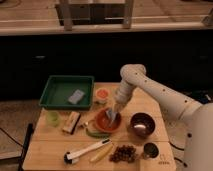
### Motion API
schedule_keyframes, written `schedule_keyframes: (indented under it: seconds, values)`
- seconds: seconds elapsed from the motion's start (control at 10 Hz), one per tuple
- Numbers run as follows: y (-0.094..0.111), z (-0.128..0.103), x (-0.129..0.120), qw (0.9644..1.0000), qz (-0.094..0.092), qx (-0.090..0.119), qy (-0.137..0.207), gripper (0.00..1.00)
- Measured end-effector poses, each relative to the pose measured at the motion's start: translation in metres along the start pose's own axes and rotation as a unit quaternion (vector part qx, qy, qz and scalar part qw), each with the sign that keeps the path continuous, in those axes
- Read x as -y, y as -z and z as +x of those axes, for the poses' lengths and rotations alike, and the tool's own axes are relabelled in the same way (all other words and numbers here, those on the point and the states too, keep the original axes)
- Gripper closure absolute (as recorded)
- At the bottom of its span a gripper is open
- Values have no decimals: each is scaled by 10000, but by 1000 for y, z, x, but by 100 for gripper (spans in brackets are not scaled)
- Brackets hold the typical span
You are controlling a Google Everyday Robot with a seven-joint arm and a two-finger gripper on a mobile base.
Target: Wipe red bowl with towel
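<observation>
Camera view: wooden table (45, 150), dim room, dark cabinets (50, 55) behind. Red bowl (101, 123) sits mid-table, mouth up; round, no long axis. Gripper (113, 111) is directly over it, clamped on towel (110, 118), which hangs near-vertical into the bowl.

My white arm (160, 95) reaches out from my body (200, 131) at the right of the view, bends at the elbow (133, 74) and drops, my gripper (112, 115) pointing down at mid-view
</observation>
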Motion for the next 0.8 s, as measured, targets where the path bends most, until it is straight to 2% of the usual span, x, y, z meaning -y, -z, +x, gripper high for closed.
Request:
schedule_keyframes:
  seconds: [0.2, 0.8]
  values:
    - [-1, 6, 8, 9998, 64, 107, 125, 100]
    - [-1, 6, 7, 9999, 66, 106, 112, 100]
